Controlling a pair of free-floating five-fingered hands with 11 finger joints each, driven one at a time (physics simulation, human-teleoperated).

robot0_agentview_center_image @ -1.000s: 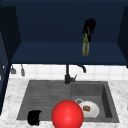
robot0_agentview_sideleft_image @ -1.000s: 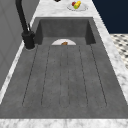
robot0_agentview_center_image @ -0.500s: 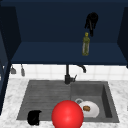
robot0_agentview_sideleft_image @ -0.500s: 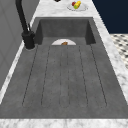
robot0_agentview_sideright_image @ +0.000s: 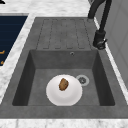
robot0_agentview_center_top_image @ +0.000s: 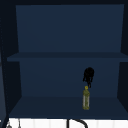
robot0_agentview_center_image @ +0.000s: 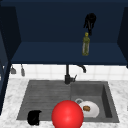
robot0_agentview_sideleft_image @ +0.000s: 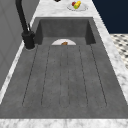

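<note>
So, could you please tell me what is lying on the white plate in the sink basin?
A small brown food item lies near the middle of the white plate. In the front view the red ball covers the plate's left edge.

The front view faces the sink [robot0_agentview_center_image: 67, 100] head-on from a little above, far enough back to take in the open cabinet [robot0_agentview_center_image: 67, 53] over it. The upper view looks straight into that same cabinet, nearer — both share its lower shelf and the bottle [robot0_agentview_center_top_image: 86, 99] standing there. The left side view looks along the draining board toward the basin from close above; the right side view looks the opposite way, basin first. These two share the faucet [robot0_agentview_sideleft_image: 25, 25] and the white plate [robot0_agentview_sideright_image: 64, 90] — which the front view catches too.
</note>
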